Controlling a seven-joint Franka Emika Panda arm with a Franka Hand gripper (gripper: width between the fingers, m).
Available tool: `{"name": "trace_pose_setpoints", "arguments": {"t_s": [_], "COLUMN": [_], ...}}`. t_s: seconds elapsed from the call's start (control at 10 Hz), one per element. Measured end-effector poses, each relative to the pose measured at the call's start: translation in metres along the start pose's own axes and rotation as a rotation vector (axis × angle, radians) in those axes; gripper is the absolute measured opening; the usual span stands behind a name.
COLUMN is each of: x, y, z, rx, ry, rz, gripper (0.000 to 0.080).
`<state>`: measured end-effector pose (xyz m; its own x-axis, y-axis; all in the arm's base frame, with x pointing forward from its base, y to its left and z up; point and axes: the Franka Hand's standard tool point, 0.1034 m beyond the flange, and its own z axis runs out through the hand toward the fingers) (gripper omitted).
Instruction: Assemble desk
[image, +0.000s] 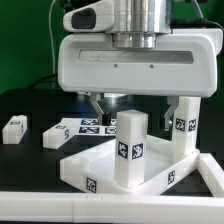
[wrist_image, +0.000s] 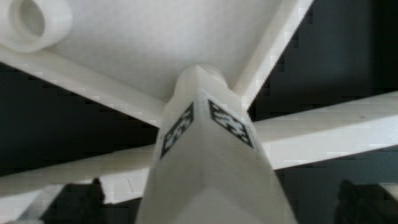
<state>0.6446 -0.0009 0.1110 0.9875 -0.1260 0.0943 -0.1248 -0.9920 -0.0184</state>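
The arm's wrist housing (image: 135, 60) is the largest thing, white, glossy and rounded; it hides the back of the scene in the exterior view. Under it is the black, matt desk (image: 28, 105). On the desk, low in the middle, lies the tabletop panel (image: 80, 172), white plastic, rectangular, with a raised rim and square markers on its side; the wrist view shows its smooth face (wrist_image: 143, 40) and a round corner socket (wrist_image: 32, 22). A white rail (image: 60, 207) crosses the foreground. The marker board (image: 72, 131), thin and flat, lies at the exterior view's left of the panel. One block-shaped front leg (image: 131, 140) stands upright at the panel; a right leg (image: 186, 122) stands upright behind it; a loose leg (image: 14, 128) lies well apart at the left. The tool (image: 101, 103) is open; its dark fingers (wrist_image: 71, 203) stand on both sides of an upright leg (wrist_image: 210, 165), not touching it.
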Motion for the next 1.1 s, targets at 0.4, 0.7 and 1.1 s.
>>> {"name": "trace_pose_setpoints", "arguments": {"t_s": [0.4,0.7,1.1], "x": [-0.0002,0.0002,-0.0004], "y": [-0.0008,0.0027,0.0049], "z": [0.0003,0.0004,0.0004], "rx": [-0.008,-0.009,-0.012], "ry": [0.0,-0.001,-0.005], "rz": [-0.295,-0.421,-0.428], "gripper": [0.0649,0.0524,0.0348]}}
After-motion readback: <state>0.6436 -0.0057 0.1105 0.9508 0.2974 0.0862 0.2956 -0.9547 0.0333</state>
